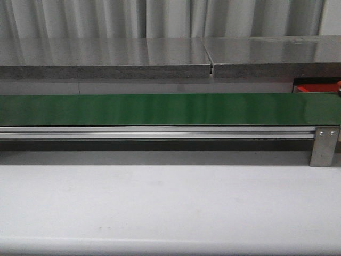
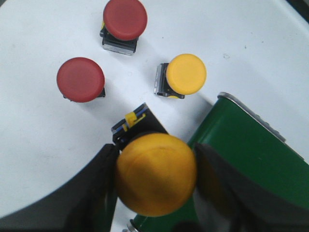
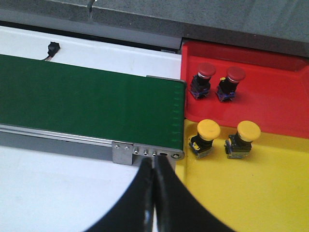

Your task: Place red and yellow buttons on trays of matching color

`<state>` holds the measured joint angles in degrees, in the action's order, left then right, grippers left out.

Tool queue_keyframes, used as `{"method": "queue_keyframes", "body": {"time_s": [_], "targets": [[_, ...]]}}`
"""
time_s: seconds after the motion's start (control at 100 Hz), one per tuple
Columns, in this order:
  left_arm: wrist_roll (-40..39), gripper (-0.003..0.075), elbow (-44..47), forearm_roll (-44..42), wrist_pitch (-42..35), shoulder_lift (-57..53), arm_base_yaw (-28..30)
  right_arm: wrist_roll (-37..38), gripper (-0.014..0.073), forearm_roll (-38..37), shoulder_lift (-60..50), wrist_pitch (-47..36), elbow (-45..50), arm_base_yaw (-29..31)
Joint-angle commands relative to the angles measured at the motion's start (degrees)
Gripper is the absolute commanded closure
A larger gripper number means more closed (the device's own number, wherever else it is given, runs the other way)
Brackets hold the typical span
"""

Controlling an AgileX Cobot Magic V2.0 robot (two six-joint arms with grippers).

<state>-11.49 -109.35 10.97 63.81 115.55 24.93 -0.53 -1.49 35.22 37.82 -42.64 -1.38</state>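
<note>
My left gripper [image 2: 154, 162] is shut on a yellow button [image 2: 155, 176], held above the end of the green belt [image 2: 241, 154]. Below on the white table lie two red buttons [image 2: 124, 21] [image 2: 80, 79] and another yellow button [image 2: 185, 75]. My right gripper [image 3: 154, 162] is shut and empty, hanging near the belt's other end. Beyond it, the red tray [image 3: 275, 92] holds two red buttons [image 3: 203, 79] [image 3: 231, 82], and the yellow tray [image 3: 251, 193] holds two yellow ones [image 3: 205, 137] [image 3: 244, 138]. The front view shows only the red tray's corner [image 1: 314, 88].
The long green belt [image 1: 160, 109] runs across the table on a metal rail [image 1: 160, 132] with a bracket [image 1: 325, 146] at its right end. A grey raised ledge [image 1: 160, 66] stands behind it. White tabletop [image 1: 160, 202] lies in front.
</note>
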Motion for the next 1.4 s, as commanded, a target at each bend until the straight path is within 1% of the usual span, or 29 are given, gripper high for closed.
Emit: {"method": "queue_keyframes", "body": {"time_s": [0.0, 0.14, 0.32, 0.54, 0.67, 0.72, 0.77, 0.82, 0.84, 0.85, 0.86, 0.89, 0.95, 1.14, 1.26, 1.39], "targets": [[1.1, 0.0596, 1.0, 0.4, -2.3, -6.6, -1.9, -0.1, 0.0712, -0.8, -0.2, -4.1, -1.5, -0.1], [2.0, 0.0596, 5.9, -0.2, -4.6, -10.7, -4.7, -0.1, 0.0712, -0.8, -0.2, -4.1, -1.5, -0.1], [3.1, 0.0596, 9.6, -0.1, -3.3, -11.5, -8.2, -0.1, 0.0712, -0.8, -0.2, -4.1, -1.5, -0.1], [3.1, 0.0595, 14.0, 0.3, -4.8, -11.1, -9.4, -0.1, 0.0712, -0.8, -0.2, -4.1, -1.5, -0.1], [3.1, 0.0587, 14.1, 0.8, -4.4, -9.6, -9.4, -0.1, 0.0712, -0.8, -0.2, -4.1, -1.5, -0.1], [3.1, 0.0554, 14.1, 1.8, -4.4, -9.2, -9.4, -0.1, 0.0712, -0.8, -0.2, -4.1, -1.5, -0.1], [3.3, 0.0489, 14.1, 2.7, -4.4, -8.8, -9.4, -0.1, 0.0712, -0.8, -0.2, -4.1, -1.5, -0.1], [3.3, 0.0383, 14.1, 3.5, -4.4, -8.6, -9.4, -0.1, 0.0712, -0.8, -0.2, -4.1, -1.5, -0.1], [3.3, 0.0354, 14.1, 3.8, -4.4, -8.5, -9.4, -0.1, 0.0712, -0.8, -0.2, -4.1, -1.5, -0.1], [3.3, 0.0312, 14.1, 3.9, -4.4, -8.5, -9.4, -0.1, 0.0712, -0.8, -0.2, -4.1, -1.5, -0.1], [3.3, 0.0312, 14.1, 3.9, -4.4, -8.5, -9.4, -0.1, 0.0712, -0.8, -0.2, -4.1, -1.5, -0.1], [3.3, 0.0251, 14.1, 4.2, -4.4, -8.5, -9.4, -0.1, 0.0712, -0.8, -0.2, -4.1, -1.5, -0.1], [3.3, 0.0188, 14.1, 4.2, -4.4, -8.5, -9.4, -0.1, 0.0712, -0.8, -0.2, -4.1, -1.5, -0.1], [3.3, 0.0188, 10.7, 4.4, -2.7, -8.7, -9.4, -0.1, 0.0712, -0.8, -0.2, -4.1, -1.5, -0.1], [3.4, 0.0188, 6.3, 4.8, -1.3, -9.7, -9.4, -0.1, 0.0712, -0.8, -0.2, -4.1, -1.5, -0.1], [3.5, 0.0188, 1.6, 2.2, 0.7, -9.7, -8.9, -0.1, 0.0712, -0.8, -0.2, -4.1, -1.5, -0.1]]}}
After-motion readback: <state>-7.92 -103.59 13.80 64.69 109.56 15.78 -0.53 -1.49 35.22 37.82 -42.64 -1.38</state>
